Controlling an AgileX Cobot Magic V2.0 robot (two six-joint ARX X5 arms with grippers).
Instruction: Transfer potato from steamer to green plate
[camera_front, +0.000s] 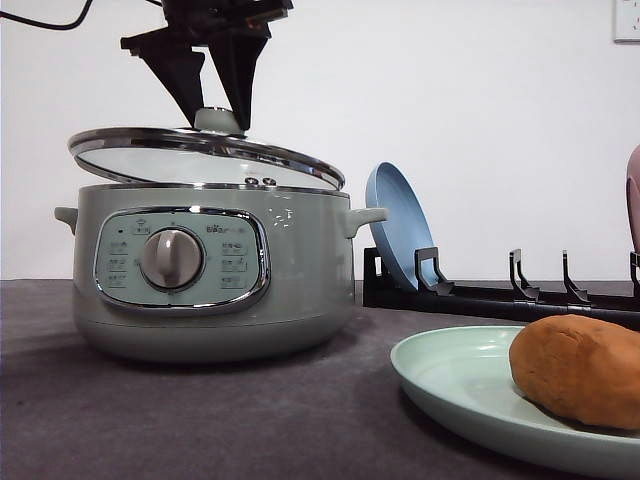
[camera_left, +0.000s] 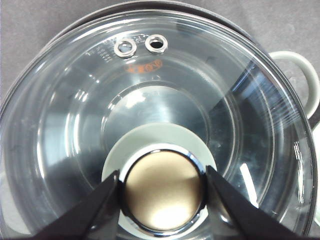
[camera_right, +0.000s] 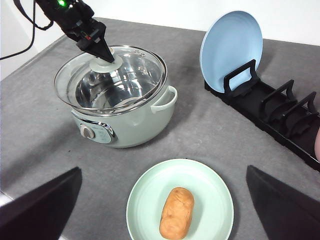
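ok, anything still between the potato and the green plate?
Nothing visible: the potato already lies on the green plate. The left gripper holds the lid by its knob, tilted over the steamer.

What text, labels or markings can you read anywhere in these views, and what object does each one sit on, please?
Nothing can be read clearly.
Steamer control panel: small brand mark and button labels around the dial, too small and blurred to read.
Glass lid: short orange print beside the two vent eyelets, blurred and unreadable.
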